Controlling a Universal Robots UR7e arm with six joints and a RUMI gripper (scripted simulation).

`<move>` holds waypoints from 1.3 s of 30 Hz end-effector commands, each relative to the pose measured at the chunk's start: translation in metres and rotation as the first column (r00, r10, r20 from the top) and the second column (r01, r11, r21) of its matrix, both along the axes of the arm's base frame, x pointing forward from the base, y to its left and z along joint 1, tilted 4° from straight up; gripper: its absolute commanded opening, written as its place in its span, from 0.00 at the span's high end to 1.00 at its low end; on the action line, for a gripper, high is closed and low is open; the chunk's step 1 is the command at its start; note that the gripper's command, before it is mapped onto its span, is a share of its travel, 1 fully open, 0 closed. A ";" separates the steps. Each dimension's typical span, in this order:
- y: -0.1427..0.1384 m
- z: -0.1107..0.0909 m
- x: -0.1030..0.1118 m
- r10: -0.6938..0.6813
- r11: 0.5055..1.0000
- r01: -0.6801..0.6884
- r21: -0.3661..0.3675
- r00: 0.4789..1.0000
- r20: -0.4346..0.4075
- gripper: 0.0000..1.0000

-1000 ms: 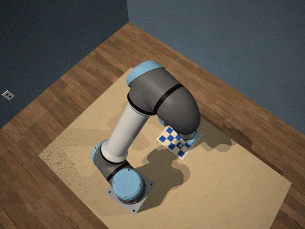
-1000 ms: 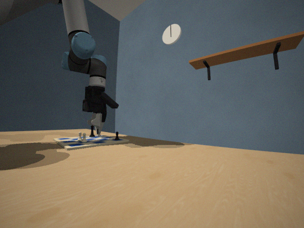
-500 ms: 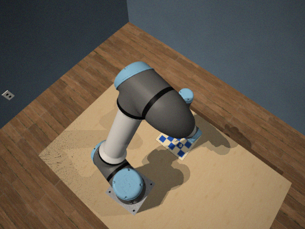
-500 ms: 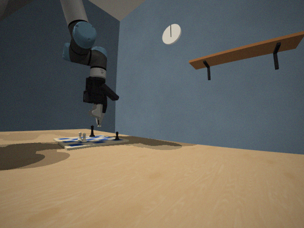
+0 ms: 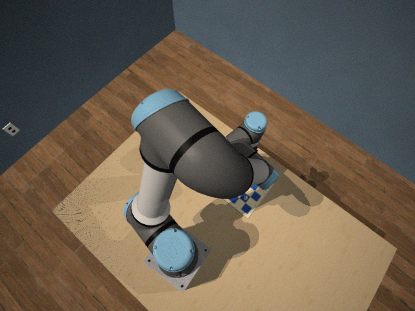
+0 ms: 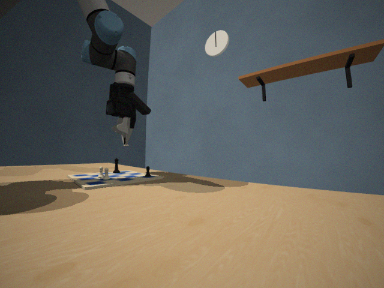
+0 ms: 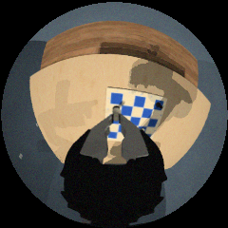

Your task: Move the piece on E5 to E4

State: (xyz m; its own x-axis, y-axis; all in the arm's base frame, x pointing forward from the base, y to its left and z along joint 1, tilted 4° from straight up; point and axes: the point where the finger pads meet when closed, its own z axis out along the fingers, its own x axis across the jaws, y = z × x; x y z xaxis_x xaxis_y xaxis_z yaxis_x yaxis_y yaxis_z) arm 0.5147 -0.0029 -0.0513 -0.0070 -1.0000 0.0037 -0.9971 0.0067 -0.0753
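Note:
The blue-and-white chessboard (image 6: 114, 178) lies on the tan mat; it also shows in the wrist view (image 7: 136, 115), and in the overhead view (image 5: 248, 201) the arm hides most of it. My gripper (image 6: 125, 142) hangs high above the board's far side. It is shut on a small chess piece (image 7: 116, 111), which the fingertips mostly hide. A tall black piece (image 6: 116, 165), a black pawn (image 6: 147, 171) and two white pieces (image 6: 103, 173) stand upright on the board. The board's letters and numbers are too small to read.
The arm's base (image 5: 174, 251) stands on a metal plate at the mat's near side. A wooden shelf (image 6: 309, 63) and a round clock (image 6: 216, 42) hang on the far wall. Wooden floor surrounds the mat.

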 end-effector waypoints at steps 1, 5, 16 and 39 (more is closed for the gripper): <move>-0.001 0.005 -0.001 -0.001 1.000 0.001 0.001 1.000 -0.004 1.00; 0.000 0.003 -0.002 -0.001 1.000 0.001 0.002 1.000 -0.007 1.00; -0.036 0.003 -0.008 -0.115 0.993 0.115 0.010 0.993 -0.008 1.00; -0.034 -0.016 -0.007 -0.113 0.994 0.113 0.011 0.994 -0.011 1.00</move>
